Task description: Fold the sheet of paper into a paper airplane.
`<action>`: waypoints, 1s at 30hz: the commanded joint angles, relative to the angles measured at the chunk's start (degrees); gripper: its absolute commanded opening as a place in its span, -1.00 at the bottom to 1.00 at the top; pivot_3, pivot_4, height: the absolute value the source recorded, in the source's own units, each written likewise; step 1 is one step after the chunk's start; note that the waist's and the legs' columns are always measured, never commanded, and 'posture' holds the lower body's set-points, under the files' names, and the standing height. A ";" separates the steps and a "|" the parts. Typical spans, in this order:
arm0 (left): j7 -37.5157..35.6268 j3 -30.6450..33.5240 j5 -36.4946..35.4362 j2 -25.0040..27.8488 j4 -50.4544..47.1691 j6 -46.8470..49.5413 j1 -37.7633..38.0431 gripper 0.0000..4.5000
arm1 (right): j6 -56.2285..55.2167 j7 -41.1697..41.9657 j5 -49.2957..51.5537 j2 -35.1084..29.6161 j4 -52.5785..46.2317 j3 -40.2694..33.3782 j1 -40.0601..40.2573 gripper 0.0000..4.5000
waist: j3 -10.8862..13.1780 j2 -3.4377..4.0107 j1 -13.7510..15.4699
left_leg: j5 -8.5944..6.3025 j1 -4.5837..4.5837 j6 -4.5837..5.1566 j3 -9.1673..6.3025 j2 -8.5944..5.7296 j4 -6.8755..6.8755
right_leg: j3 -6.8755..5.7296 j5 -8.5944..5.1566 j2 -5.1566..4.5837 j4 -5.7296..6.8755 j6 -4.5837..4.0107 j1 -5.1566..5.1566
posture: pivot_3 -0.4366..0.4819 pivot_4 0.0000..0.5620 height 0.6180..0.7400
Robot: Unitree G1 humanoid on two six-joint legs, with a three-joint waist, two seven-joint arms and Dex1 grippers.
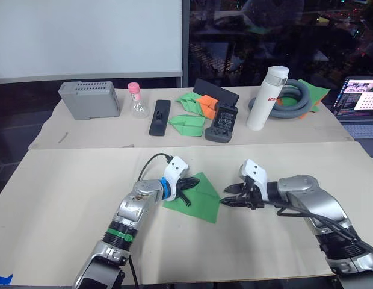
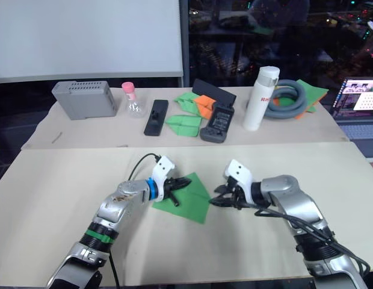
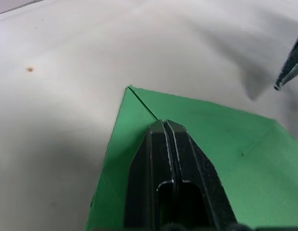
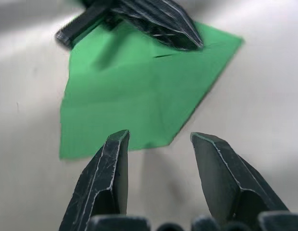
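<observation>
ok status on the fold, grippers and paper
Left gripper shut, pressing on the sheet of paper. Right gripper open, just off its edge. Nothing in the way.

The robot's silver left arm reaches forward and bends in toward the middle. Its left gripper [image 1: 188, 183], with two black fingers, has the fingers pressed tight together, and the tips point to the right. They rest flat on the bright green sheet of paper [image 1: 201, 201]. The silver right arm comes in from the right side, bent at the elbow. Its right gripper [image 1: 227, 196] points left toward the other one. Its two black fingers are spread apart, just beside the paper's right edge.
</observation>
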 commanded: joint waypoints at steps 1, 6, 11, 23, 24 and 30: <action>-0.25 -1.20 0.52 0.19 0.47 1.27 1.10 -1.00 | 5.66 -8.65 -0.11 2.68 -3.33 -2.79 -0.33 0.02 | 0.00 0.00 0.01 | 0.00 0.00 0.00 0.00 0.00 0.00 | 0.00 0.00 0.00 -0.02 0.00 -0.01 | -0.05 -0.47 1.00; -0.18 -1.39 0.52 -0.01 0.04 1.52 1.34 -1.00 | 20.36 -10.57 4.18 3.98 -0.85 -2.12 -5.65 0.02 | 0.00 0.00 0.00 | 0.00 -0.02 0.00 0.00 -0.01 0.01 | 0.02 0.00 -0.01 0.08 0.00 -0.02 | -0.05 -0.47 1.00; -0.81 -1.98 0.32 0.04 -0.43 2.10 1.37 -1.00 | 25.64 -11.32 7.12 4.66 -1.94 -0.33 -7.28 0.02 | 0.00 0.00 -0.03 | -0.03 -0.03 0.06 0.00 -0.02 0.00 | 0.01 0.00 -0.03 0.12 0.00 -0.02 | -0.05 -0.47 1.00; -0.48 -1.87 0.43 -0.13 -0.76 2.35 1.35 -1.00 | 31.67 -15.81 9.95 5.13 -2.55 2.70 -7.72 0.02 | -0.01 0.00 -0.05 | -0.04 0.03 0.07 0.00 -0.02 0.01 | 0.01 0.00 -0.04 0.19 0.00 -0.01 | -0.05 -0.47 1.00; -0.45 -1.86 0.44 -0.14 -0.76 2.34 1.37 -1.00 | 32.43 -16.10 10.42 5.28 -2.83 2.81 -7.73 0.02 | -0.01 -0.01 -0.05 | -0.04 0.03 0.07 0.00 -0.02 0.01 | 0.02 0.00 -0.04 0.19 0.00 -0.01 | -0.05 -0.47 1.00; -0.32 -1.79 0.45 -0.24 -0.87 2.35 1.45 -1.00 | 34.07 -16.56 12.71 6.77 -3.82 2.37 -7.23 0.02 | -0.02 -0.01 -0.07 | -0.04 0.03 0.07 0.00 -0.02 0.00 | 0.02 0.00 -0.04 0.20 0.00 -0.01 | -0.05 -0.47 1.00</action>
